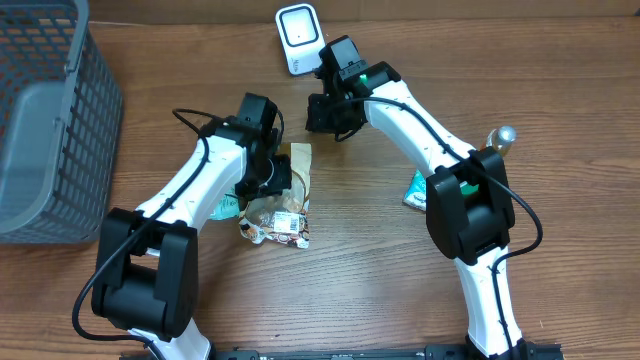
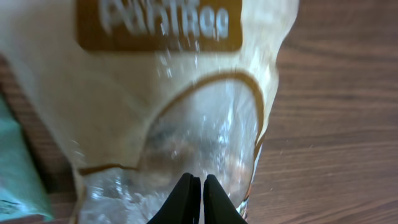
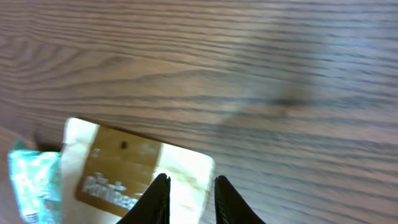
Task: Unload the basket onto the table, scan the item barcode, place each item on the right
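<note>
Left pincer (image 2: 196, 180) pressed together on the clear window of a snack pouch (image 1: 285, 200), apparently pinching the thin film, at mid-table (image 1: 360, 290). The pouch lies just beside the left arm, its top edge pointing towards the white scanner (image 1: 297, 38) at the far side. The right pincer (image 3: 191, 180) hovers near the scanner with its fingers slightly parted and nothing between them.

The pouch looks light and soft: a crinkly bag that will likely sag, fold and twist once lifted. Its glossy window is probably slippery, so a pinch there may slide. The flat, stiffer top band under the brown label looks the surer place to take hold, and would let the body hang straight and the print face outward.

The pouch is cream-coloured, with a brown label strip in white lettering across the top and a rounded transparent window outlined in brown below it. The lower end is crumpled and carries a pale printed panel. Whether that panel holds the barcode is too small to tell.

A green packet (image 1: 228, 207) lies partly under the left arm, touching the pouch's side.
</note>
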Controlling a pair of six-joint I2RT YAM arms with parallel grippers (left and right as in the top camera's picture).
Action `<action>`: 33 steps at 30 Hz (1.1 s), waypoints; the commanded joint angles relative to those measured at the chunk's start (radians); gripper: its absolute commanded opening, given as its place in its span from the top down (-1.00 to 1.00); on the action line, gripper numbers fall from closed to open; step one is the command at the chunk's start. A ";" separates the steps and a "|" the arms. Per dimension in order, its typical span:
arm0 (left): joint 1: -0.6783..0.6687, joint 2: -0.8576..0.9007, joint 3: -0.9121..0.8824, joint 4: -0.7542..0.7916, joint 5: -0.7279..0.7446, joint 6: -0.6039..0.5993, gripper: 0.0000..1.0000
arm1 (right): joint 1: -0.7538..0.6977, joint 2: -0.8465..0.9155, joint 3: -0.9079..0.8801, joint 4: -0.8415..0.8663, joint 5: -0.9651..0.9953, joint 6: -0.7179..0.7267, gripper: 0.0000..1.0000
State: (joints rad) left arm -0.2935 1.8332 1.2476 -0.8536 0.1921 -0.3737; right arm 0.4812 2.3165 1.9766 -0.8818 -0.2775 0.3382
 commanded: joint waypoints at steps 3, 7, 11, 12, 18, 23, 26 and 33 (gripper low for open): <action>0.000 -0.006 -0.012 -0.002 0.009 -0.018 0.92 | 0.049 -0.002 -0.031 0.041 -0.047 -0.007 0.66; 0.007 -0.006 0.045 -0.088 0.104 0.042 0.92 | 0.087 -0.001 -0.049 0.048 -0.047 -0.019 0.73; 0.025 -0.006 0.151 -0.254 0.053 0.068 0.91 | 0.123 -0.001 -0.060 0.089 -0.046 -0.045 0.74; 0.030 -0.006 0.174 -0.292 0.023 0.068 0.90 | 0.130 -0.001 -0.060 0.095 -0.046 -0.045 0.74; 0.049 -0.003 0.169 -0.349 -0.039 0.043 0.91 | 0.143 -0.001 -0.060 0.083 -0.046 -0.049 0.74; 0.048 0.004 0.107 -0.337 -0.046 0.029 0.90 | 0.145 0.000 -0.060 0.083 -0.046 -0.052 0.74; 0.048 0.011 0.077 -0.315 -0.046 0.029 0.89 | 0.144 0.000 -0.062 0.084 -0.046 -0.053 0.74; 0.048 0.011 0.014 -0.237 -0.047 0.010 0.91 | 0.152 0.000 -0.106 0.137 -0.046 -0.059 0.74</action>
State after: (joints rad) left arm -0.2424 1.8332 1.2854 -1.1061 0.1562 -0.3420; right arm 0.6270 2.3165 1.9011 -0.7624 -0.3176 0.2882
